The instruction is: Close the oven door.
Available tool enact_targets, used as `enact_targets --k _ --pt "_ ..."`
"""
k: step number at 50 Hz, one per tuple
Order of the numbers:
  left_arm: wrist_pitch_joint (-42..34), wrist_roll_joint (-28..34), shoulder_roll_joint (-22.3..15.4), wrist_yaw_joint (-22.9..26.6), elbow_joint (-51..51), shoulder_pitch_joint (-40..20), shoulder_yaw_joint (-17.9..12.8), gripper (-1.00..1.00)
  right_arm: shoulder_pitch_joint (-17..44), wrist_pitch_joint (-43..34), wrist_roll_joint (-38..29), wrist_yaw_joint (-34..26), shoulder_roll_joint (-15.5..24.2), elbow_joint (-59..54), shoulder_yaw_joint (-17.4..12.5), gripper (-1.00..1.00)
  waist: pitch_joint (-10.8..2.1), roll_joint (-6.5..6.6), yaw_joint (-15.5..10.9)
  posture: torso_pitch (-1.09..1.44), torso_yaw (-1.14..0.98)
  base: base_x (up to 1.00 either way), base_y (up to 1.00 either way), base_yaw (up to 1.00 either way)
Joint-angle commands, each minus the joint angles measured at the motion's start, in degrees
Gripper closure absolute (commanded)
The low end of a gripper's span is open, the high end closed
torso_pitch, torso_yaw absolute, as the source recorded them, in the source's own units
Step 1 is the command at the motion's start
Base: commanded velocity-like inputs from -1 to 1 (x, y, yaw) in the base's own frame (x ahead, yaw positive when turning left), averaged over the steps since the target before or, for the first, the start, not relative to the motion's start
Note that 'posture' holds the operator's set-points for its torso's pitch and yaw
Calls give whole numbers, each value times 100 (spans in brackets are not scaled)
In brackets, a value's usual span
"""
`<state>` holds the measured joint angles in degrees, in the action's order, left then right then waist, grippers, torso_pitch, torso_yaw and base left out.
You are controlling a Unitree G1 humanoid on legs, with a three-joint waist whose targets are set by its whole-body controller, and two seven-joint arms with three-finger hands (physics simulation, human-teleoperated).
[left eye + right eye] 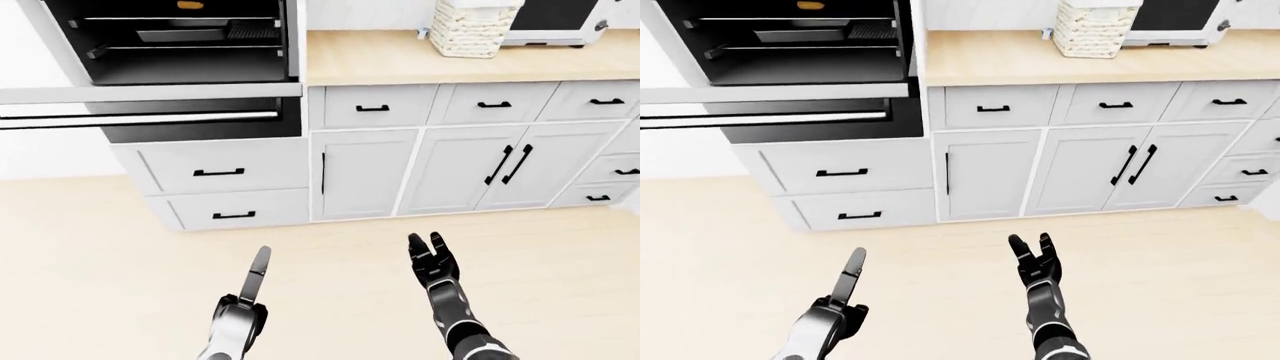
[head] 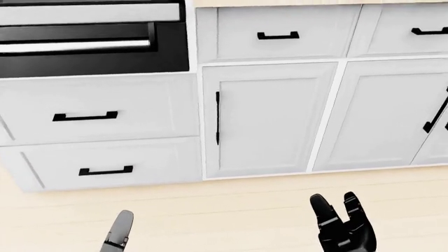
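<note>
The oven (image 1: 180, 45) is built into the wall unit at the top left of the left-eye view. Its cavity is open and shows racks and a tray. Its door (image 1: 150, 93) hangs down flat towards me, with a long pale handle bar (image 1: 140, 118) along its near edge. My left hand (image 1: 255, 276) is low in the view, fingers stretched out straight, open and empty. My right hand (image 1: 432, 251) is beside it, fingers spread upward, open and empty. Both hands are well below the door and apart from it.
Two white drawers (image 1: 220, 172) sit under the oven. White cabinets with black handles (image 1: 505, 165) run to the right under a wooden counter (image 1: 450, 64) that bears a woven basket (image 1: 470, 26) and a microwave. Pale wooden floor (image 1: 100, 255) lies below.
</note>
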<state>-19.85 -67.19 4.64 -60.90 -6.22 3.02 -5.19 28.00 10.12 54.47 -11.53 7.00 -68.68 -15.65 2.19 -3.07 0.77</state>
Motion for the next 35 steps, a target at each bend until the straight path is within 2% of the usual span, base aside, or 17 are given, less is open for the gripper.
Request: enact_targets --k 1,3,6,9,10,11,12,13,15,23,24,25,26,29,31,34,35 --pt "42 12 -38 32 -215 -49 -38 -100 126 36 -19 -54 -32 79 34 -100 -88 -30 -3 0 0 0 79 0" --pt "45 24 -38 34 -215 -50 -38 -100 111 49 -39 -61 -41 83 45 -100 -207 -69 30 0 0 0 80 0" --pt "53 35 -33 41 -214 -51 -40 -100 126 43 -47 -46 -44 76 44 -100 -132 40 76 0 0 0 80 0" --pt "58 39 -31 49 -212 -51 -41 -100 132 36 -54 -34 -46 95 48 -100 -102 457 73 0 0 0 80 0" --pt "68 46 -28 59 -211 -52 -41 -100 137 34 -57 -29 -46 101 49 -100 -213 801 45 0 0 0 80 0" --pt "73 50 -27 61 -210 -53 -42 -100 140 35 -60 -23 -48 105 51 -100 -346 941 69 0 0 0 78 0" --pt "77 58 -28 68 -209 -53 -40 -100 131 40 -58 -33 -55 109 50 -100 -108 681 -79 0 0 0 80 0" --pt "83 64 -27 68 -208 -53 -40 -100 122 44 -65 -35 -58 117 55 -100 -70 675 0 0 0 0 80 0" --pt "88 70 -26 71 -207 -54 -40 -100 131 40 -75 -16 -58 125 62 -100 -142 553 -53 0 0 0 79 0" --pt "134 102 -17 102 -198 -57 -39 -100 137 15 -91 7 -59 169 74 -100 -72 58 -52 0 0 0 80 0" --pt "133 104 -18 104 -198 -57 -38 -100 141 13 -93 10 -57 173 73 -100 -109 -47 -37 0 0 0 80 0" --pt "132 108 -21 108 -198 -57 -36 -100 152 5 -95 19 -53 174 74 -100 -203 -275 44 0 0 0 80 0" --pt "133 106 -19 107 -198 -57 -37 -100 157 7 -99 20 -49 166 74 -100 -34 39 88 0 0 0 80 0" --pt "140 115 -18 114 -197 -57 -36 -100 163 28 -100 -15 -58 124 66 -100 -252 -99 50 0 0 0 80 0" --pt "138 125 -22 120 -196 -57 -34 -100 173 20 -104 -8 -54 142 69 -100 -191 11 65 0 0 0 80 0" --pt "143 137 -21 122 -195 -57 -33 -100 164 17 -102 3 -56 161 67 -100 -111 413 62 0 0 0 80 0" --pt "142 137 -20 124 -195 -58 -35 -100 166 19 -105 5 -56 165 70 -100 -212 750 34 0 0 0 80 0"
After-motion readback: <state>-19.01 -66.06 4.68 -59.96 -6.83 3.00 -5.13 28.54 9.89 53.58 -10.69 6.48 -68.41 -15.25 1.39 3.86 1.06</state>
